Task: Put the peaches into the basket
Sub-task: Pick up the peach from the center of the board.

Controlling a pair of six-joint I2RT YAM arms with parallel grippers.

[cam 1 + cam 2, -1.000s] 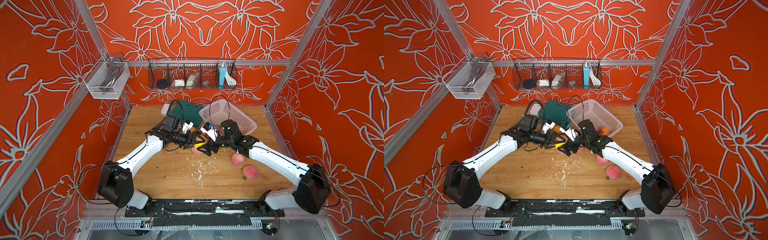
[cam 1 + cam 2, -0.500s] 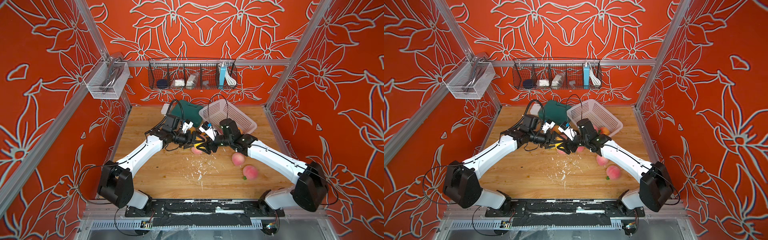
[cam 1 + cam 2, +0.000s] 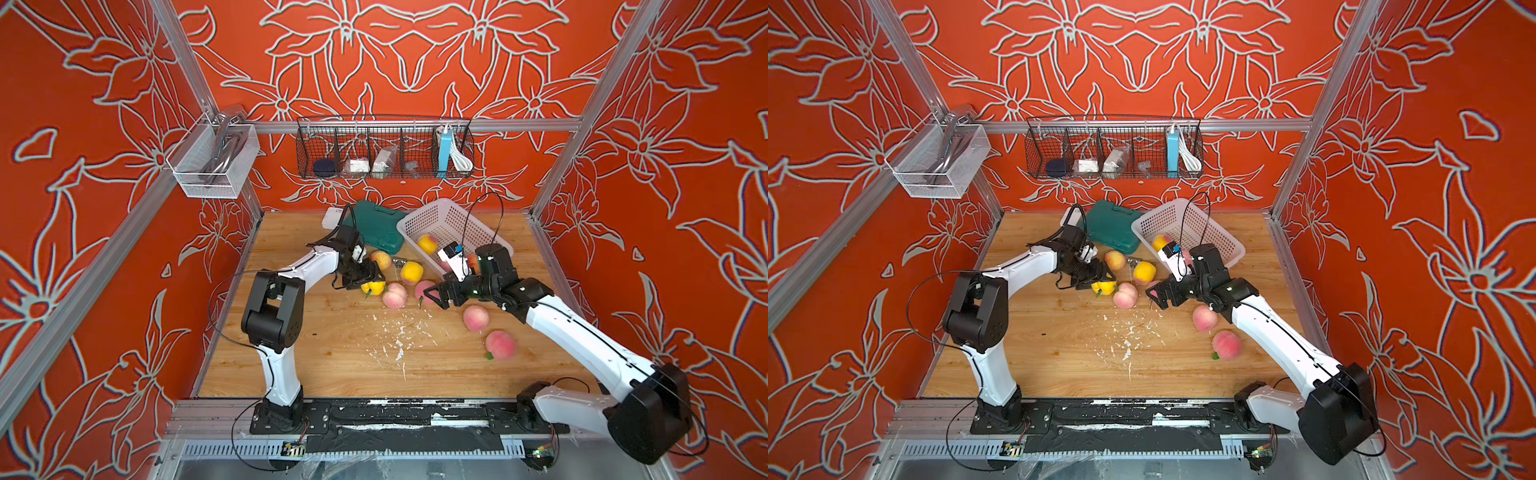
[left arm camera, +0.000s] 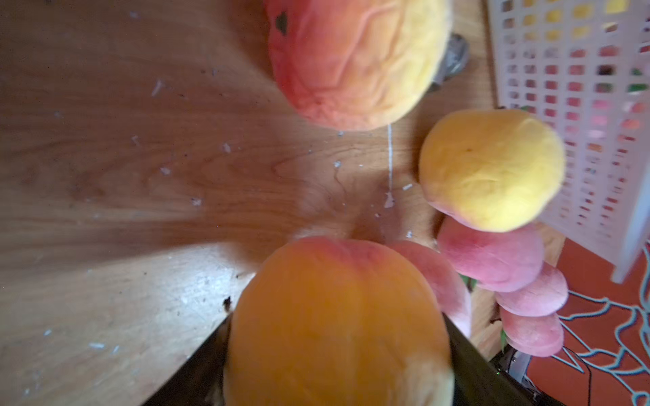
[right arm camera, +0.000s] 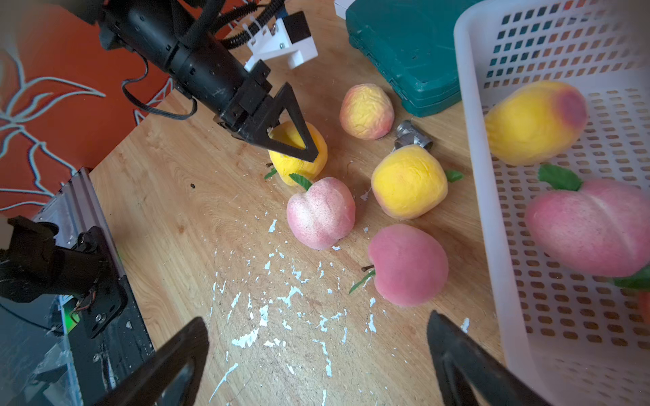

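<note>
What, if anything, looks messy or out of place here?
White flakes are strewn over the middle of the table, like chipped paint or crumbs. A small metal part lies among the peaches and looks like a stray. The basket sits askew to the table's edges.

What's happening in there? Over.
Left gripper straddles yellow peach, grip unclear. Right gripper open, empty, near pink peach. Seven peaches on table; basket holds at least two. Green case beside basket.
</note>
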